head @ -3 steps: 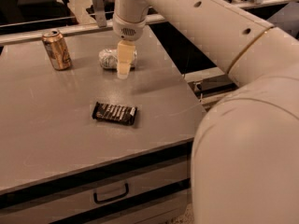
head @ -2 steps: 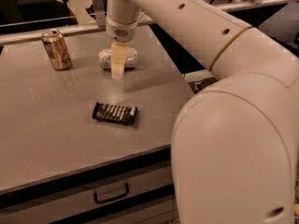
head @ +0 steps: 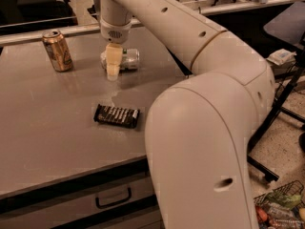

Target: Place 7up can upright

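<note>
1. The 7up can (head: 127,59) lies on its side toward the back of the counter (head: 43,132), long axis running left to right. Tipped over like this, it has yet to be stood up, so I judge the task is at its grasping stage.
2. The gripper (head: 113,70) hangs straight down from the wrist, right at the can's left end and covering that end from my view. Its tip is down near the counter. That low, vertical pose suits taking a lying can across its round body, which I take to be why it is held so.
3. I cannot tell how the jaws stand, whether spread around the can, closed on it, or just in front of it.
4. The arm (head: 200,128) reaches over from the right and fills much of the picture, hiding the counter's right side.
5. A gold can (head: 57,50) stands upright to the left of the 7up can, near but apart. It leaves room, yet a wide swing while righting the can could knock it.
6. A dark snack packet (head: 117,116) lies flat closer to me, well apart from both cans and out of the way.
7. Standing the can up will, I think, need a firm hold, a lift and a quarter turn of the wrist.
</note>
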You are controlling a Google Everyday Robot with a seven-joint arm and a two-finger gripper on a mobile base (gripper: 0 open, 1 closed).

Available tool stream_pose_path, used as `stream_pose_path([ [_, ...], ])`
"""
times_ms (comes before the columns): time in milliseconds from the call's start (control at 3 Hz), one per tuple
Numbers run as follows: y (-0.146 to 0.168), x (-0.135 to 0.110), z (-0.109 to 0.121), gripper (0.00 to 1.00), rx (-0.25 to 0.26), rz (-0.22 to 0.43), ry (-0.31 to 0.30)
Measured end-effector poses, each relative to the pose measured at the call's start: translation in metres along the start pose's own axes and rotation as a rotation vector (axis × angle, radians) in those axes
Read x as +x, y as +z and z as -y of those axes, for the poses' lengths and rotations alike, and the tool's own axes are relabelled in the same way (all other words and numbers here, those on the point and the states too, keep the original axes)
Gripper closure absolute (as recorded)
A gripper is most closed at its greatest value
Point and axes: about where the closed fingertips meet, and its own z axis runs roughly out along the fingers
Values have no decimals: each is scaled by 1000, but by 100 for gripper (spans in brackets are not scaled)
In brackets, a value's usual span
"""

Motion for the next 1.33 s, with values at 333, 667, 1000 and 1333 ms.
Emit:
stream_pose_path([
  [333, 14, -6, 4, 25, -44, 10, -1],
  [667, 20, -11, 7, 48, -63, 14, -5],
  [1000, -2, -15, 8, 69, -46, 66, -27],
  [1333, -44, -22, 2, 95, -13, 211, -63],
])
